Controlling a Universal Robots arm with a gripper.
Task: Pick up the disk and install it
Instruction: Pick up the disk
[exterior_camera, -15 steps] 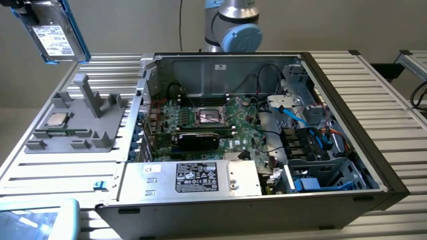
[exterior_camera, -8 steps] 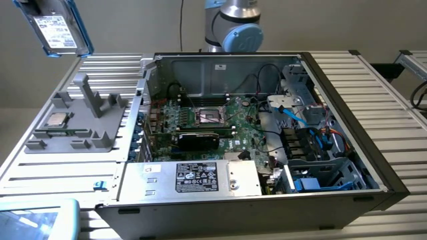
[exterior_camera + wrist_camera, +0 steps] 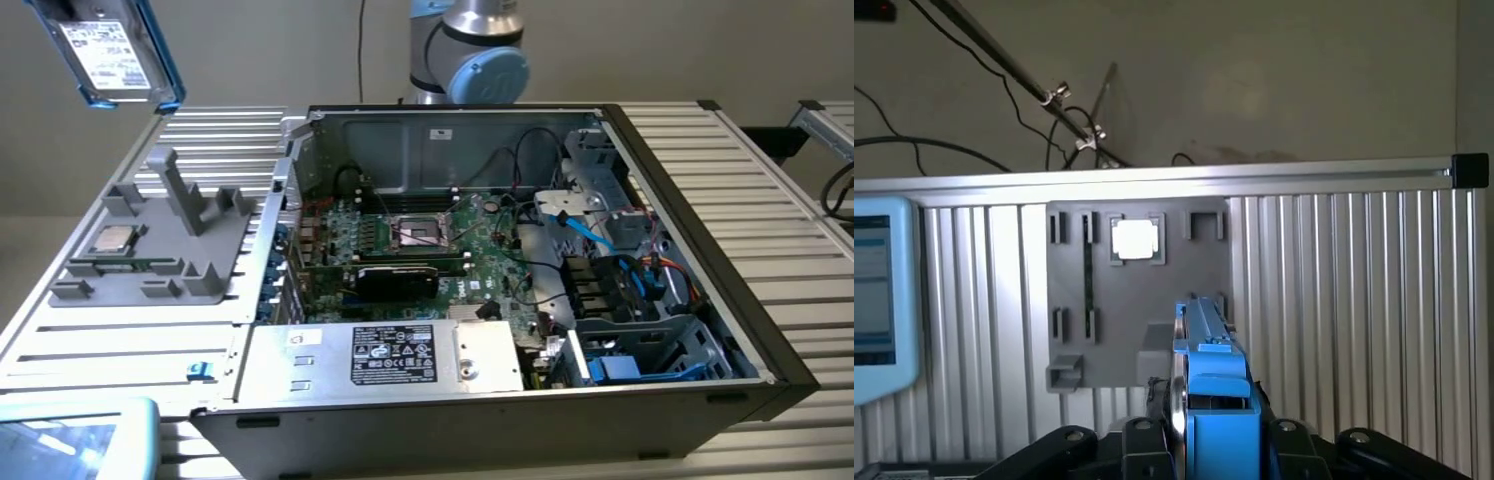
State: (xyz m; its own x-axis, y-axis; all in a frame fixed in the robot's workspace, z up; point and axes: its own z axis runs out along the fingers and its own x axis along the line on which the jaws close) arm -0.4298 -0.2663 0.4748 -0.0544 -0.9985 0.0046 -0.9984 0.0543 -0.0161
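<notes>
**Disk held aloft, 1 arm.** The disk (image 3: 114, 50) hangs high at the exterior view's left. It is well above the gray fixture (image 3: 174, 240) on the slatted table (image 3: 747, 200) and well apart from the open computer case (image 3: 707, 240). Its white label faces the exterior camera, and the bright blue frame wraps its edge.

In the wrist view the disk (image 3: 1209, 385) appears edge-on, upright between the 2 black fingers (image 3: 1144, 440) of the gripper (image 3: 1214, 440). The jaws are clenched on the blue frame. Beyond it lies the fixture (image 3: 1124, 310), with the small square processor chip (image 3: 1134, 240) seated in 1 pocket. The same chip (image 3: 112, 240) shows in the exterior view. A light-blue screen (image 3: 874, 290) stands just beside the fixture.

**Hazards, as judged from this pose:**
- **Slipping or swinging.** The fingers appear to bear on the plastic frame at 1 end, with the rest of the disk reaching out unsupported. A quick swing could let it pivot or slip in the jaws.
- **Frame coming loose.** A hard squeeze could flex the frame off the drive.
- **Snagging.** The case interior is crowded. The blue cable (image 3: 594, 235) and loose wires lie near the drive cage (image 3: 647, 350) and could catch a corner of the frame.
- **Jamming or collision.** A tilted disk would likely jam at the cage mouth. A low path could strike the case wall or the silver power supply (image 3: 400, 355).
</notes>
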